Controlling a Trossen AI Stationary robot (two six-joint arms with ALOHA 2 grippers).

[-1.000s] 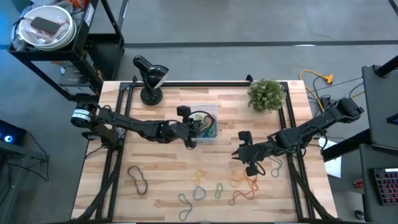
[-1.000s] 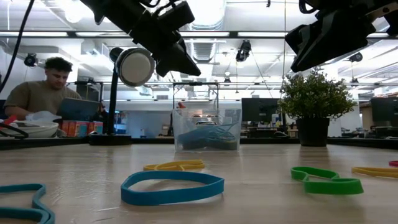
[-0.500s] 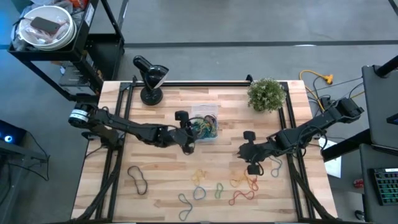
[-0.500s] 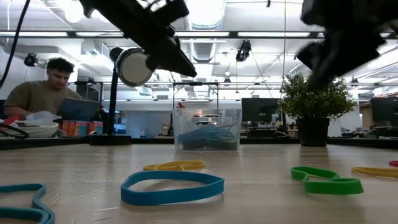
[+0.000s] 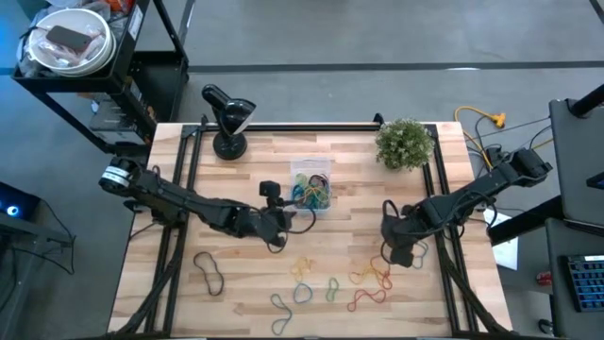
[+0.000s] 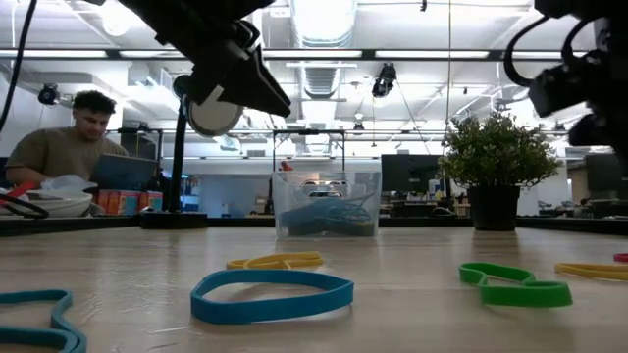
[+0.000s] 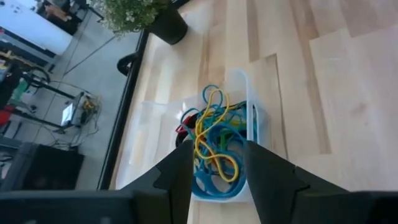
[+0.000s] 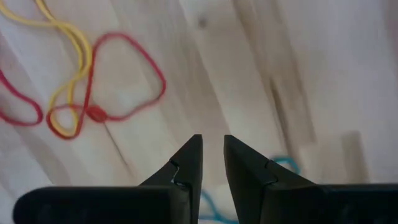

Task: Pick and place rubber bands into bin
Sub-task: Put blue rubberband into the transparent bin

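Note:
The bin (image 5: 310, 185), a clear tub, stands on the table's far middle with a tangle of blue, yellow and red rubber bands (image 7: 214, 140) in it. Loose rubber bands lie on the near half: black (image 5: 209, 272), yellow (image 5: 304, 266), blue (image 5: 302, 293), green (image 5: 332, 288) and a red-and-yellow tangle (image 5: 373, 276). My left gripper (image 5: 275, 219) hangs open and empty, just near-left of the bin, its fingers (image 7: 183, 165) framing the bin in its wrist view. My right gripper (image 8: 212, 142) hovers above bare wood beside the red band (image 8: 127, 74), open by a narrow gap.
A potted plant (image 5: 405, 143) stands at the far right and a black desk lamp (image 5: 229, 118) at the far left. A teal band (image 5: 415, 253) lies near the right gripper. Black rails run along the table's left and right sides. A person sits beyond the table (image 6: 69, 147).
My left gripper has drawn back from above the bin toward the table's near-left, and opened. My right gripper has moved toward the right and near edges, closer to the red-and-yellow bands. The bands on the table have not moved.

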